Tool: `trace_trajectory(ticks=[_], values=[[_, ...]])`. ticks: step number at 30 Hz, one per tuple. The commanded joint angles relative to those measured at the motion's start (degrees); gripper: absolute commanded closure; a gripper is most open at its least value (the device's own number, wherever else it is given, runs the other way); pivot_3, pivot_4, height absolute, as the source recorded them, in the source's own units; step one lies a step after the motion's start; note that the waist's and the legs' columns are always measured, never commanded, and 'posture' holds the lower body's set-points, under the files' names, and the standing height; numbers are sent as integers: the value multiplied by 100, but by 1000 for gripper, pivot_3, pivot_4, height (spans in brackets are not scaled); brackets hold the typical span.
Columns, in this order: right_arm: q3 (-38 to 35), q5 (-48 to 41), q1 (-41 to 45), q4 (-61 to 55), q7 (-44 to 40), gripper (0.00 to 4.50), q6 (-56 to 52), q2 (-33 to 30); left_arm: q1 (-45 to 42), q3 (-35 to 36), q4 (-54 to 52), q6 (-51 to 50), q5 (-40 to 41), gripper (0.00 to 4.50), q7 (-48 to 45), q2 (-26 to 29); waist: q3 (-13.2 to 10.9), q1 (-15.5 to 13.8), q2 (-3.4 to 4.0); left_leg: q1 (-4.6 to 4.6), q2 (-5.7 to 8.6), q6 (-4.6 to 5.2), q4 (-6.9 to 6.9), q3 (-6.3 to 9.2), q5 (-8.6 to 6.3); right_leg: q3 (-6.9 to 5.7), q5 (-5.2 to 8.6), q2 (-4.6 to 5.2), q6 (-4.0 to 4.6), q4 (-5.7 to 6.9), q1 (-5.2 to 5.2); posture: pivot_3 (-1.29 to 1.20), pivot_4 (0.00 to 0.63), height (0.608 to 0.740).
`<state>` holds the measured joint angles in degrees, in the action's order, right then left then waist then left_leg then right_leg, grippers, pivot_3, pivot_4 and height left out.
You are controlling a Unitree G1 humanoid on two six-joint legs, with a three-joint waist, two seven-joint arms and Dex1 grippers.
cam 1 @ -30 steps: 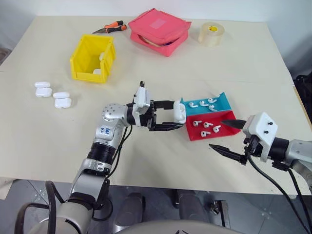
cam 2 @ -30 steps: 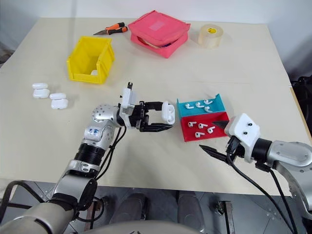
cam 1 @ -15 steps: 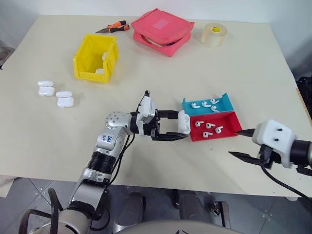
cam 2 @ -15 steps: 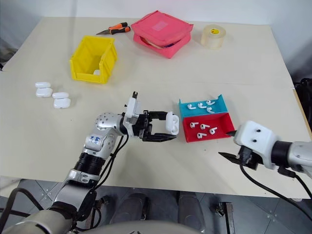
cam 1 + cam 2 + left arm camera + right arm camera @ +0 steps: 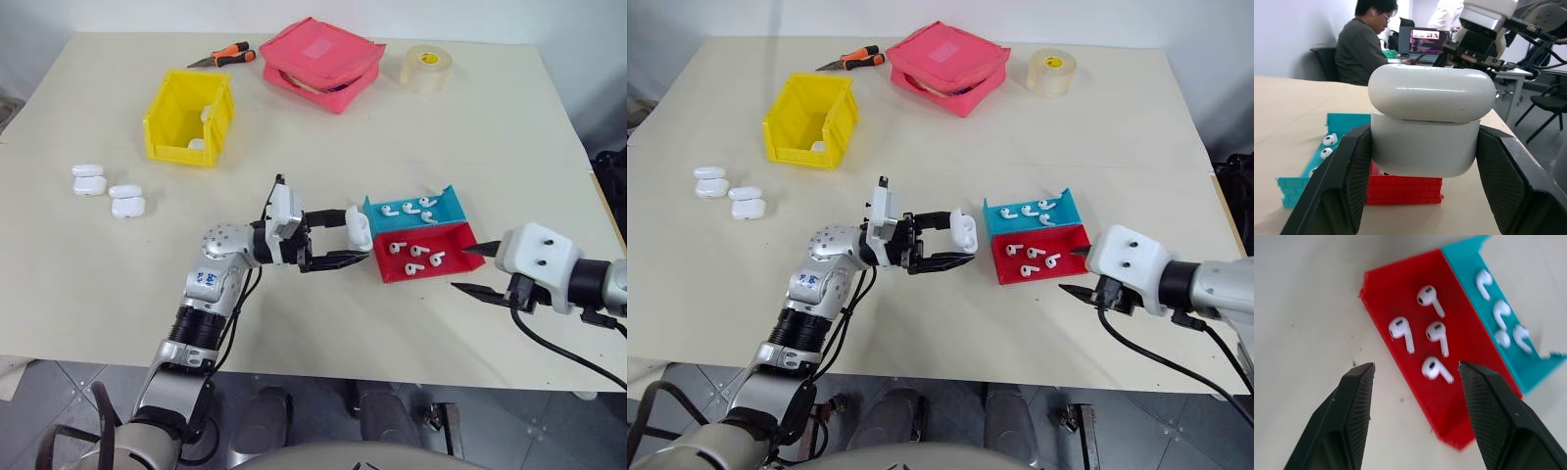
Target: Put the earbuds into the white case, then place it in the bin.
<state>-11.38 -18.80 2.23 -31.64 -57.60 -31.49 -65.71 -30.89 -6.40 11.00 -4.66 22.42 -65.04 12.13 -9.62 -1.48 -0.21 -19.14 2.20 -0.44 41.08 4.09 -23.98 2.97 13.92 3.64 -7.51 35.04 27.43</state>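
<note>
From the head views, the left gripper (image 5: 361,244) is clamped on the white case (image 5: 359,231), holding it above the table (image 5: 323,127) just beside the blue and red tray (image 5: 453,201). The right gripper (image 5: 471,269) hovers at the tray's other end with its fingers apart and nothing between them. Earbuds (image 5: 415,258) lie in both halves of the tray, four in the red half and four in the blue. The yellow bin (image 5: 186,116) stands well apart, toward the table's far left, with some white pieces inside. Two more cases (image 5: 108,192) lie open near the table's left edge. A pink pouch (image 5: 320,61), a roll of tape (image 5: 424,69) and an orange-handled cutter (image 5: 219,55) sit along the far edge.

In the left wrist view, the case (image 5: 1431,125) is pinched between the two black fingers (image 5: 1351,174), its lid standing slightly offset from its base. The tray shows behind it, and a person (image 5: 1362,46) sits at a desk in the background.

In the right wrist view, the fingers (image 5: 1354,409) are spread over the red half of the tray (image 5: 1396,291), where four earbuds (image 5: 1436,335) lie.
</note>
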Motion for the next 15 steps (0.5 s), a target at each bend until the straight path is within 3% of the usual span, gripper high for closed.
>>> trace_trajectory(ticks=[1,3,5,11,15], values=[[432,154,477,124,-152,1708,-27,-184,71,113,-353,7,121,1701,150,26,0,0,0,-1,0,0,0,0,0,0,0,0,0,-5,1,0,150,740],[681,191,780,195,-195,1708,-72,-167,98,139,-396,3,120,1701,203,42,0,-8,0,-1,-1,0,0,0,0,-1,0,-1,0,-5,3,0,150,740],[917,232,1054,227,-201,2071,-247,-161,119,162,-426,-2,117,1701,239,57,0,-4,0,-1,0,0,1,1,0,-2,0,1,0,-5,2,0,150,740],[1700,100,1808,19,-258,2071,-1231,-29,200,209,-536,0,126,1701,342,120,0,-3,1,-5,-4,0,0,1,0,-2,0,4,0,-6,5,0,150,740],[2070,235,2050,40,-303,2071,-1321,8,280,202,-657,-32,156,1701,383,147,0,-3,1,-7,-5,0,0,1,0,-2,0,4,0,-7,7,0,150,740]])
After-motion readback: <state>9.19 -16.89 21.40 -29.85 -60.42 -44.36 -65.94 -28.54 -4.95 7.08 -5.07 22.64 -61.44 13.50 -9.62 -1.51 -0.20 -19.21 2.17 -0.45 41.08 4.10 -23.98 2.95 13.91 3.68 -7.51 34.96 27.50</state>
